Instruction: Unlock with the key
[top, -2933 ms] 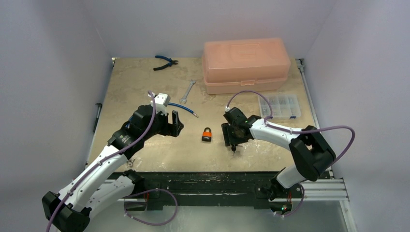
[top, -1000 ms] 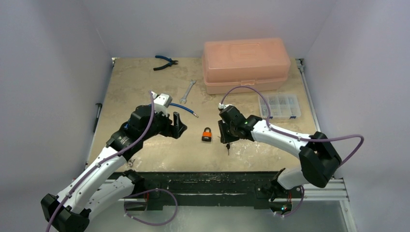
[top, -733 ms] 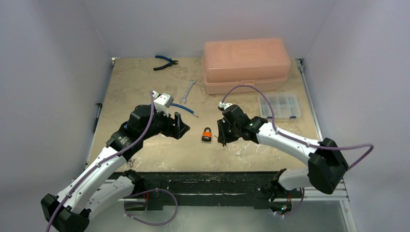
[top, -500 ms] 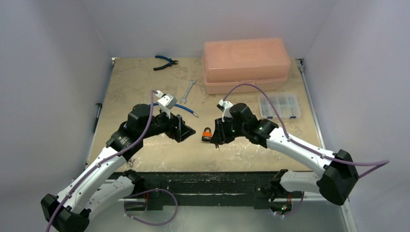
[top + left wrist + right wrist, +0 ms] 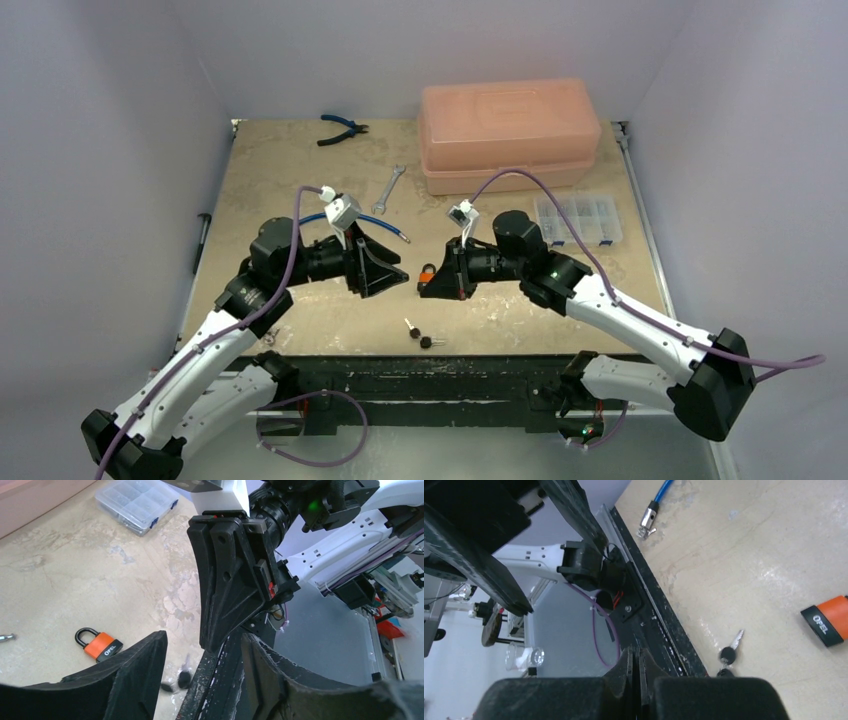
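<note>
Right tool (image 5: 432,288), pressed together and holding nothing, is hovering just beside the orange padlock (image 5: 98,644), which is lying flat on the tabletop (image 5: 300,170). Two keys (image 5: 415,333) are lying near the front edge. Left tool (image 5: 390,278), spread, is facing it.

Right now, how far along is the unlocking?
Nothing done: the padlock lies shackle-closed on the table. In hand: nothing; the keys lie loose near the front edge, left hand open, right hand shut with nothing visible. Left: grasp a key, insert, turn.

Pale lilac walls (image 5: 120,100), beige marbled table (image 5: 290,165)
</note>
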